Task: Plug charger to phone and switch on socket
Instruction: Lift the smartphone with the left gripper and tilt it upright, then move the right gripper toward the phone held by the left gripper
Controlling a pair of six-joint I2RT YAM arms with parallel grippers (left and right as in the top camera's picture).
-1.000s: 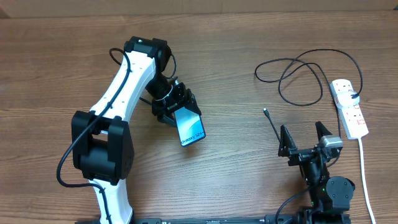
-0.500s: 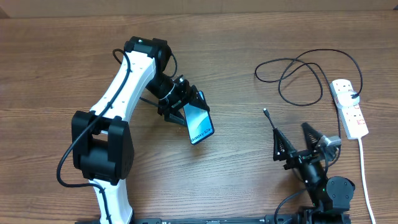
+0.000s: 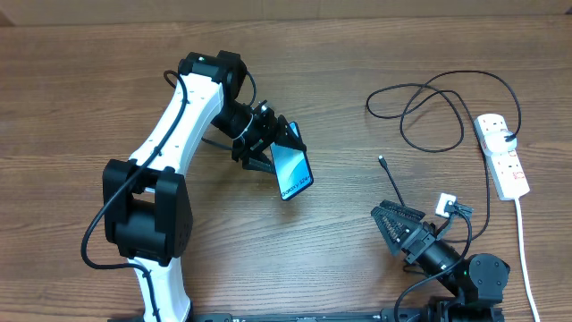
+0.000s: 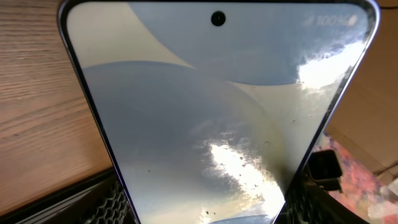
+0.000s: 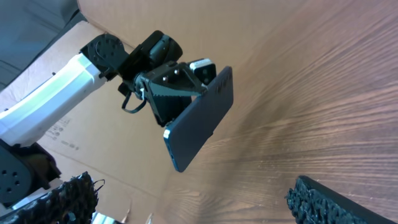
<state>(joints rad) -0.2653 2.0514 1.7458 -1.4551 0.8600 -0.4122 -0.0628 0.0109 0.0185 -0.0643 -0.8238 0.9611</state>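
The left gripper (image 3: 279,148) carried the phone (image 3: 293,173) rightward; right gripper (image 3: 394,228) turned leftward

A wooden table (image 3: 80,72) carries the black charger (image 3: 390,182), lying in loose loops. The white socket (image 3: 502,159) lies beside it. The charger's plug seems seated in the socket.

The slim rectangular smartphone (image 3: 293,172) sits left of centre above the wooden table (image 3: 89,89); the thin black charger cable (image 3: 390,181) lies right of it, the white power strip (image 3: 502,156) rightmost.
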